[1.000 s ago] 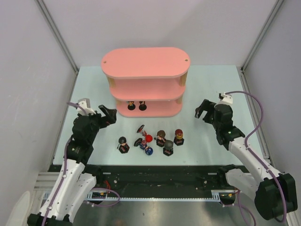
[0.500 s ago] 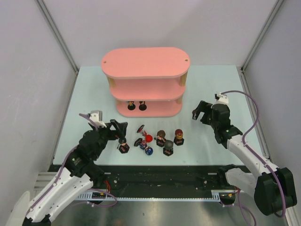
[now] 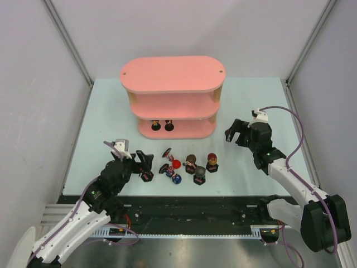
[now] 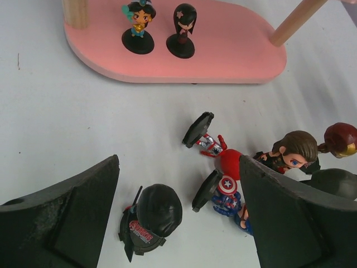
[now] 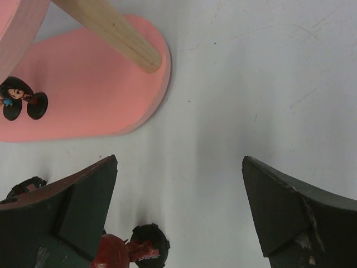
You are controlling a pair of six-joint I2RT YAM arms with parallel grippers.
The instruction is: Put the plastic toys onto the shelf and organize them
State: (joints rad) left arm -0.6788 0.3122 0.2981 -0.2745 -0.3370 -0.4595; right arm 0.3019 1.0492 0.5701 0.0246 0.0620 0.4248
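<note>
We see the left gripper [image 3: 144,161] low over the table [image 3: 100,111], in front of the left part of the shelf [image 3: 173,75]. Its jaws are spread wide and clasp nothing. In the left wrist view its fingers [image 4: 72,218] stand either side of the black toy [image 4: 155,215] without touching it, and that toy seems upright, well out from the shelf's front edge. On the shelf's bottom tier, left of its middle, the teal-trimmed toy [image 4: 138,25] and the long-haired toy [image 4: 183,25] stand side by side on their black bases. Farther right, in front of the shelf's middle, the red toy [image 4: 226,161] and the blue toy [image 4: 226,190] lie tipped over and touching, the red one nearer the shelf. Next come the brown toy [image 3: 191,163], upright, and the grey toy [image 3: 199,175] just beside it, farther from the shelf. The gold toy [image 3: 212,162] stands before the shelf's right part. The right gripper [image 3: 234,135] hangs just off the shelf's right end, level with the bottom tier. Its jaws gape fully and have nothing in them, with bare table between the fingers [image 5: 290,212].
</note>
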